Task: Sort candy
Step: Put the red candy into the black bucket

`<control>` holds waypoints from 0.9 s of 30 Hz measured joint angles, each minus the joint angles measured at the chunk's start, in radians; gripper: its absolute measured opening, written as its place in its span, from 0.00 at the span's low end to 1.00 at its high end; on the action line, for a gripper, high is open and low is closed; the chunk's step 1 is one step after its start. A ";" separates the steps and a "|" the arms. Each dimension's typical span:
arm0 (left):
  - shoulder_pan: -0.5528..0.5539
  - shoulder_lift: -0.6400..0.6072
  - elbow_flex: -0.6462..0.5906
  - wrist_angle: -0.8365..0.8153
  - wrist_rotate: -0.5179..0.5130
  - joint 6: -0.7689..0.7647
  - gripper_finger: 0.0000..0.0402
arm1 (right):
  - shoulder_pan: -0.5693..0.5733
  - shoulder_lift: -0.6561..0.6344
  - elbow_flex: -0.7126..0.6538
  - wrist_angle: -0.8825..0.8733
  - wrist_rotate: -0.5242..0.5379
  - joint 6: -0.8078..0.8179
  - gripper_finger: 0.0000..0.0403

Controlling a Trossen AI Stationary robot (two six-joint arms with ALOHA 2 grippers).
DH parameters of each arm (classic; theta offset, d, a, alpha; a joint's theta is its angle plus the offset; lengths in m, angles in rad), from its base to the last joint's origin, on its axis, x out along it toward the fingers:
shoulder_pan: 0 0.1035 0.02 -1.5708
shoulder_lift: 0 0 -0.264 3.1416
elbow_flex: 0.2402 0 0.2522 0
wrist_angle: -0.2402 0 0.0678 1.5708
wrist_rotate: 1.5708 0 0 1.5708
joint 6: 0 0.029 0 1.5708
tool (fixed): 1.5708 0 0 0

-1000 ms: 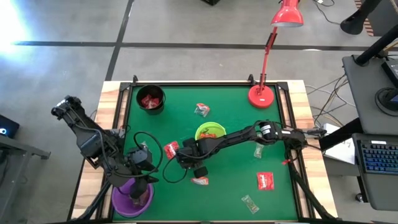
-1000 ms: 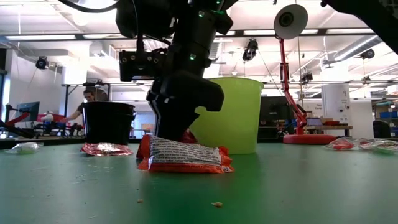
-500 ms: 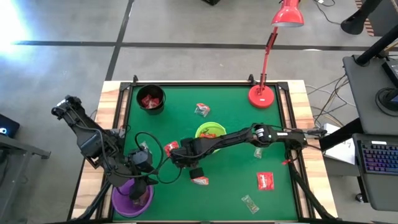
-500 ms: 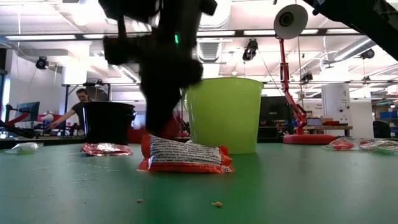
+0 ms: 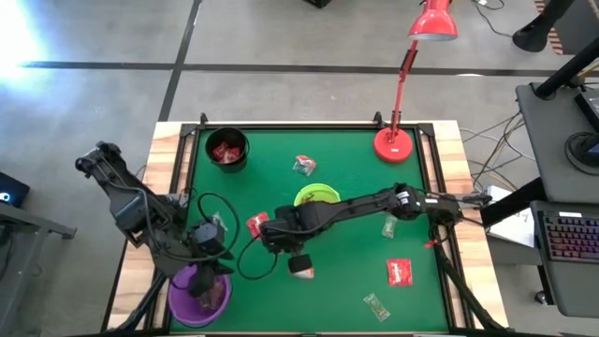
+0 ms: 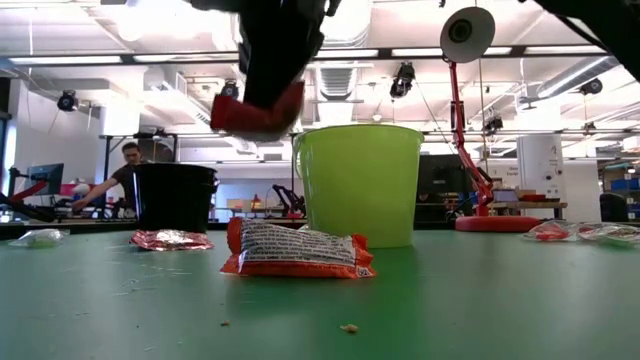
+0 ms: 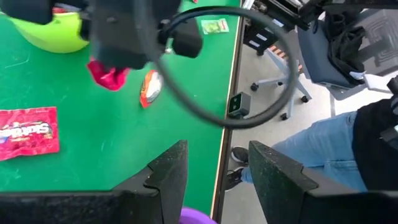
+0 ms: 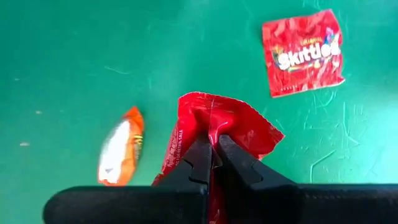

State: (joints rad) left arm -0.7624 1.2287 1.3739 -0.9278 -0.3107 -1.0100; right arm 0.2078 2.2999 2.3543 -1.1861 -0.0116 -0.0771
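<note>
Carrying a pinched packet to the right bowl is the step here, I reckon, so the trick is a clean lift and a straight path. Nearest the front edge, the left gripper (image 5: 208, 271) hangs over the purple bowl (image 5: 182, 301) with its fingers apart and nothing in them, just waiting. A bit further in, the right gripper (image 8: 212, 151) is clamped shut on a red packet (image 8: 211, 121), held up off the green table (image 5: 356, 271) by its crumpled edge. An orange-red wrapper (image 6: 296, 250) lies just below and beside it, and a flat red packet (image 8: 303, 51) sits near. Beyond those is the lime-green bowl (image 6: 360, 180), and at the far corner the black bowl (image 5: 227, 148), which already has red packets inside. I'd keep the grip tight, stay high enough to clear the green rim, and only let go once it's over the green bowl.
</note>
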 joint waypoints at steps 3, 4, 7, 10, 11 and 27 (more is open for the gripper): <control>0.000 -0.026 0.000 -0.019 -0.002 0.000 0.38 | 0.011 -0.028 0.000 0.000 0.002 0.001 0.02; 0.000 -0.035 0.000 -0.027 -0.002 0.001 0.38 | 0.015 -0.040 0.000 0.002 0.003 0.003 0.02; 0.000 -0.063 0.000 -0.075 -0.016 0.004 0.38 | 0.022 -0.074 0.000 0.008 0.004 0.007 0.02; 0.007 -0.098 0.000 -0.144 -0.062 -0.003 0.38 | 0.024 -0.108 0.000 0.029 0.012 -0.001 0.02; 0.013 -0.109 0.000 -0.166 -0.072 -0.007 0.38 | 0.024 -0.122 0.000 0.045 0.012 -0.001 0.02; 0.204 -0.227 0.000 -0.200 -0.118 0.002 0.48 | -0.007 -0.272 0.002 0.280 0.255 -0.167 0.02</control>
State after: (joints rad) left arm -0.5586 1.0016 1.3739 -1.1280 -0.4291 -1.0079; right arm 0.2008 2.0281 2.3562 -0.9062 0.2434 -0.2437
